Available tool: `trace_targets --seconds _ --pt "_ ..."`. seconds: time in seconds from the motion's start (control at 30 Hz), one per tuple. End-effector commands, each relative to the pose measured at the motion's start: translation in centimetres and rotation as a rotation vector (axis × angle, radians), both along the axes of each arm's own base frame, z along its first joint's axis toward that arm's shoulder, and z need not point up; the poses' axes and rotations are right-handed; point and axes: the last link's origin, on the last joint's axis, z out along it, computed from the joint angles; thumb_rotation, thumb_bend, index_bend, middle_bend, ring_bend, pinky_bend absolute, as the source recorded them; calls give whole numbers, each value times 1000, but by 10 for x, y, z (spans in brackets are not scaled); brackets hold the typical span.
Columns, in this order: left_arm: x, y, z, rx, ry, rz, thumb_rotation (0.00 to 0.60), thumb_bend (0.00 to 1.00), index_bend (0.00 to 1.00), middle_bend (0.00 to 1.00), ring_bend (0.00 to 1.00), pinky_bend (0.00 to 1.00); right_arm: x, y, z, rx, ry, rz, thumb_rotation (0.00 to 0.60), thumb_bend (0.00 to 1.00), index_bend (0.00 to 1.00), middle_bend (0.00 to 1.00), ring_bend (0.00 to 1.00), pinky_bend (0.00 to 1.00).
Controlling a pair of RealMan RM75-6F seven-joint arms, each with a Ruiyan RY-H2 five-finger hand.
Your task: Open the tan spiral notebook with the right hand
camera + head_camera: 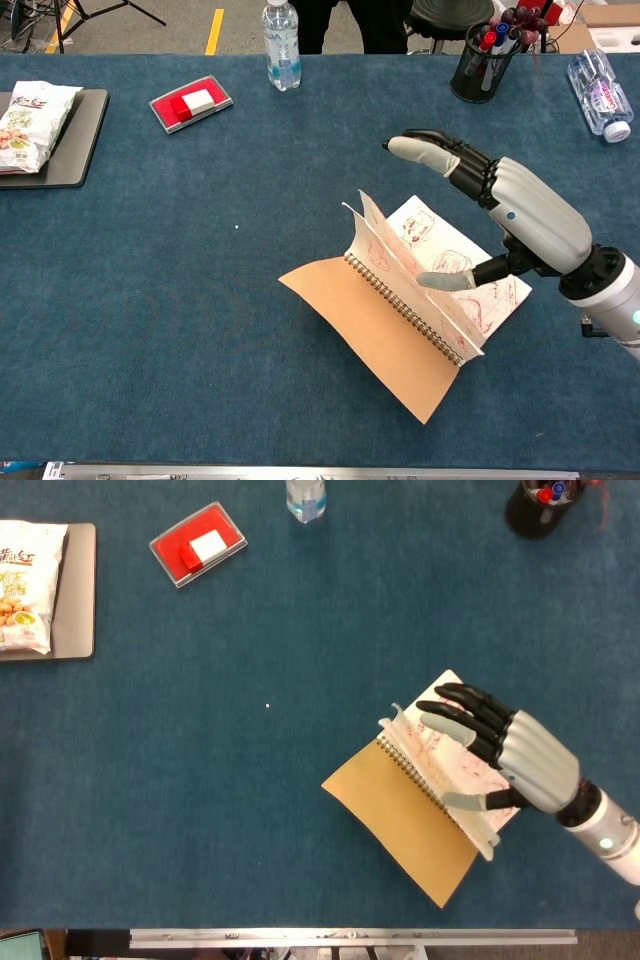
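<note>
I'm working in what looks like a lab or test room: a table covered in blue felt (150, 300), a yellow floor marking line (214, 30) beyond its far edge, tripod legs (90, 12) on the bare floor, and a pen holder (478, 68) stuffed with markers.
</note>
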Motion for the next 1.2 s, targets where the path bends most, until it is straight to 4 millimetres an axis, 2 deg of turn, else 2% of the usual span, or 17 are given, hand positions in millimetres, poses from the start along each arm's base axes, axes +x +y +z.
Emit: trace_targets --seconds 0.03,0.33,0.6,0.8,1.2 --pt "0 0 0 -1 1 0 600 429 444 363 280 447 -3 -4 12 -71 31 22 600 0 0 110 0 114" --pt "0 1 -3 -11 8 1 600 429 444 363 279 447 -11 -11 44 -192 47 12 600 0 0 110 0 114" --pt "0 1 -3 -15 6 3 600 429 444 363 280 447 -21 -8 57 -225 72 -19 600 0 0 110 0 114" --pt "0 1 -4 -22 2 2 600 429 444 363 280 447 -27 -3 45 -172 99 -49 600 0 0 110 0 114" --pt "0 0 -2 -17 -5 4 600 429 444 363 280 447 -33 10 -5 29 151 -83 600 0 0 110 0 114"
